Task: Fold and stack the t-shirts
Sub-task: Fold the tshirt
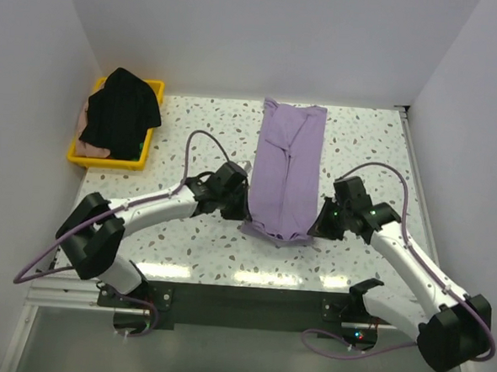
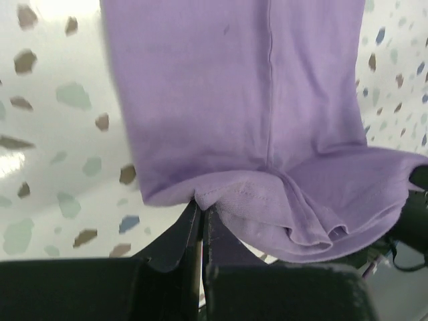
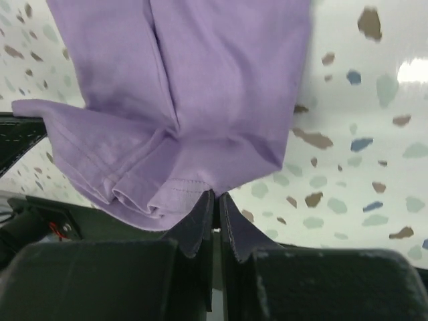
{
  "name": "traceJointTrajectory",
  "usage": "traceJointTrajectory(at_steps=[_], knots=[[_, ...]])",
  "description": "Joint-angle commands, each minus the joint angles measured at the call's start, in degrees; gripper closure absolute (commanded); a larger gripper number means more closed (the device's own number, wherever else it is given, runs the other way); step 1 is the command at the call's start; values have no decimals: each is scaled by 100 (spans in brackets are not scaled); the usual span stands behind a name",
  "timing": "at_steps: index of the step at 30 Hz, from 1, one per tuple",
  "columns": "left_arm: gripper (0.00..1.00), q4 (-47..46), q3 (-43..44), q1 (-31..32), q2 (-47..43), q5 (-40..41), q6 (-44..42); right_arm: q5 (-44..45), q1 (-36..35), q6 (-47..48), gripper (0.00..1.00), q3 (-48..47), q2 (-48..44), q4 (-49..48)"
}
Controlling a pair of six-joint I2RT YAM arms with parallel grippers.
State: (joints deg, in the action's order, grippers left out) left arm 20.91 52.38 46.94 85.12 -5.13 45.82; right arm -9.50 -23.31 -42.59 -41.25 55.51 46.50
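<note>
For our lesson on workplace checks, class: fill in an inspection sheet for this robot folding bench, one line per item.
Surface: speckled white table, with glare strips near the front edge.
Job's things: lavender t-shirt folded into a long strip mid-table; black t-shirt heaped over pink t-shirt in the yellow tray.
Clutter: nothing seen.
Grippers: left gripper and right gripper each shut on the lavender t-shirt's near hem, one at each corner.
Cables: purple cables loop along both arms, off the cloth.
Surroundings: plain white walls on three sides.
</note>
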Motion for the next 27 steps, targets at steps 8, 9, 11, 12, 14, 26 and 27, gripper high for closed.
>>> traceJointTrajectory(at_steps=[8, 9, 11, 12, 14, 26, 27], knots=[[100, -306, 1818, -782, 1769, -85, -223, 1037, 204, -162, 100, -1332, 1928, -1819], [100, -298, 2046, -878, 1867, -59, -206, 1064, 265, -145, 100, -1367, 2068, -1933], [100, -324, 2362, -984, 2130, -50, -179, 994, 493, -127, 100, -1472, 2471, -2285], [100, -333, 2469, -1089, 2227, -41, -188, 959, 572, -83, 100, -1534, 2613, -2373], [100, -307, 2819, -1195, 2552, -59, -205, 722, 792, -57, 100, -1701, 3042, -2628], [100, -183, 4368, -1749, 3880, -436, -434, 291, 1276, 31, 100, -2738, 4460, -2998], [100, -183, 4403, -1776, 3906, -445, -451, 256, 1311, 5, 100, -2747, 4486, -3015]])
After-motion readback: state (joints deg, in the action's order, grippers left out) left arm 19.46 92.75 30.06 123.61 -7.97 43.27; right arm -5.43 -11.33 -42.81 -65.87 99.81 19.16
